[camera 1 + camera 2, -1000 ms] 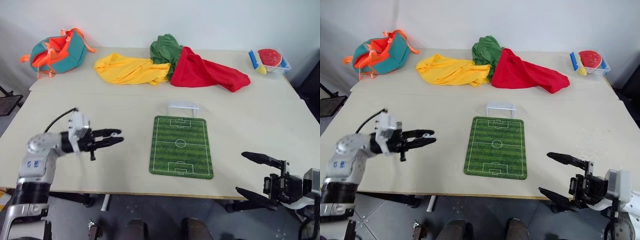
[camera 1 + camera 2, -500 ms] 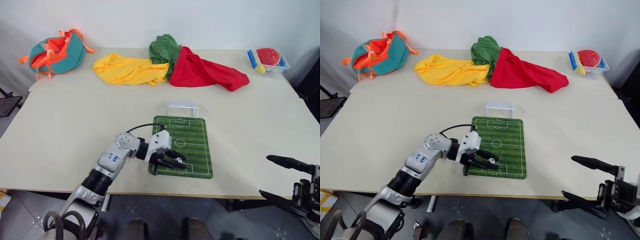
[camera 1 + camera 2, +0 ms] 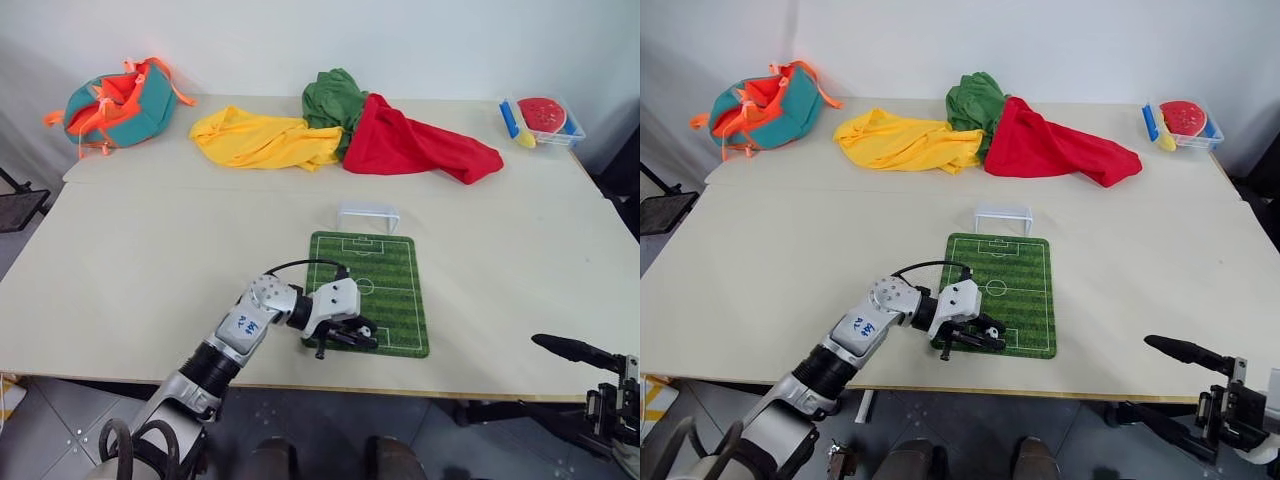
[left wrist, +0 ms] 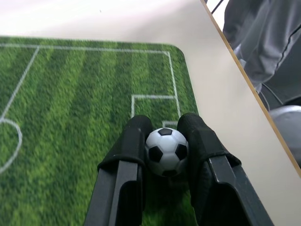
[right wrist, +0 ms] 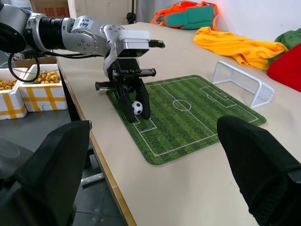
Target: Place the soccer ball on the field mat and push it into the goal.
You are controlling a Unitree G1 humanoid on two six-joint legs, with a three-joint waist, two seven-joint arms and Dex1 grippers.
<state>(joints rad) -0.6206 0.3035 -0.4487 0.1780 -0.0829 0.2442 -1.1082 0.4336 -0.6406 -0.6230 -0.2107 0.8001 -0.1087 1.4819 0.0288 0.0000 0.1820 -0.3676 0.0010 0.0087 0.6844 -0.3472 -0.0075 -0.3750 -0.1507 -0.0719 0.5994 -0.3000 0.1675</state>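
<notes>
The soccer ball [image 4: 166, 151], a small white ball with black patches, sat clamped between the two black fingers [image 4: 130, 155] of the left gripper [image 3: 352, 335], its round face showing plainly from the left wrist. The fingers were closed only as far as the ball's width allowed, pressing it from both sides, and they hung low over the near end of the field mat [image 3: 385, 275], by the white lines of the penalty box closest to the table's front edge; whether the ball touched the turf could not be told. The left arm reached in across the table [image 3: 150, 270] from the near left.

Off the table's near right edge, the right gripper [image 5: 164, 155] was held clear of everything, its two black fingers spread wide apart and holding nothing.

The mat itself lay flat near the middle of the table, a green rectangle striped like turf with white pitch lines, rounded corners and a dark border. Just beyond its far end stood the goal [image 3: 368, 214], a low white frame with netting, its mouth facing the mat.

Farther back, along the table's far side, lay a yellow cloth [image 3: 262, 138], a green cloth [image 3: 333, 97] and a red cloth [image 3: 420, 145] bunched side by side. A teal and orange bag [image 3: 112, 102] sat at the far left corner and a clear box [image 3: 545, 120] of small toys at the far right.
</notes>
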